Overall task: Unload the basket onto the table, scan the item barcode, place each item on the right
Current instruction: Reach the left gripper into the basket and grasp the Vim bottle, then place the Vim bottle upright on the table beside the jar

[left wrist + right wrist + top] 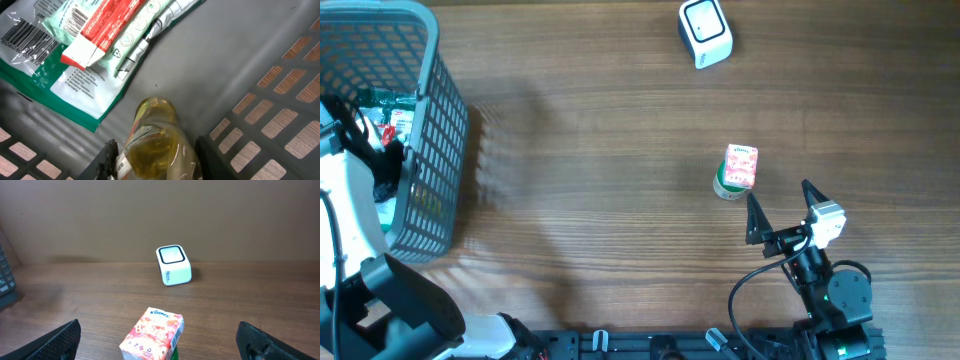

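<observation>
The left claw (pixel 156 149) is down inside the basket (pixel 432 150), its fingers narrow on either side of a bottle (pixel 152 117) of yellow liquid; whether the pads actually press it, I cannot tell. The bottle lies on the basket floor, its lower part cut off at the frame edge, and no barcode shows on it. Further in on the basket floor lie a pale green packet (pixel 135 35), a red and white box (pixel 97 30) partly on top of it, and a green pouch (pixel 35 50) with a barcode facing up; all three run out of frame. From overhead the left arm covers most of the basket's inside, so the claw and bottle are hidden there.

The right claw (pixel 778 192) stands wide and holds nothing, well away from the basket on the table (pixel 600 140); just ahead of it, on the side toward the basket, a tissue pack (pixel 741 165) rests against something green and white (pixel 722 187), mostly hidden under it. The scanner (pixel 705 32) sits beyond these, well apart from the basket, window up.
</observation>
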`<state>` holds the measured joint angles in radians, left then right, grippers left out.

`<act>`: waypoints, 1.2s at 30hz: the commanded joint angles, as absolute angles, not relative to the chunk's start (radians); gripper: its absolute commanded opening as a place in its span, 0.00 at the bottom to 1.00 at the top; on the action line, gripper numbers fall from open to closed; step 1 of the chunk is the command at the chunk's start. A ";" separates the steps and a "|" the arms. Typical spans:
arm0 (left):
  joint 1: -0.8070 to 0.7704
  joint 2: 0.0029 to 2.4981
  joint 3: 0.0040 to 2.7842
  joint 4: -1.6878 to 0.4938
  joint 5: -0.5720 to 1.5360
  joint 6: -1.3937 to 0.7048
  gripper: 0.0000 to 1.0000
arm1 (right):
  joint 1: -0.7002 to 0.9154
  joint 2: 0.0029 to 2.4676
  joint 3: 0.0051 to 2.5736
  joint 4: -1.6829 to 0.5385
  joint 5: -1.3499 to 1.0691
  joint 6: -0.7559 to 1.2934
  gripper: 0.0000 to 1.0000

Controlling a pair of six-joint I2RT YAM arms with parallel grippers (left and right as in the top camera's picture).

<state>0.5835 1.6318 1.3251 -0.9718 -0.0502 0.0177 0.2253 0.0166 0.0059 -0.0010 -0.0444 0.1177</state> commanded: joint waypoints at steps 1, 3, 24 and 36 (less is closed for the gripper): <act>0.586 1.620 1.443 -0.973 -0.041 0.018 0.17 | 0.220 0.014 0.005 0.001 -0.052 0.105 0.99; 0.586 1.607 1.530 -0.978 -0.039 0.010 0.18 | 0.220 0.014 0.005 0.001 -0.052 0.106 1.00; 0.250 1.298 2.014 -0.908 0.283 -0.189 0.15 | 0.220 0.014 0.005 0.001 -0.052 0.105 1.00; -0.241 1.525 2.014 -1.208 0.268 -0.189 0.13 | 0.220 0.014 0.005 0.001 -0.052 0.105 1.00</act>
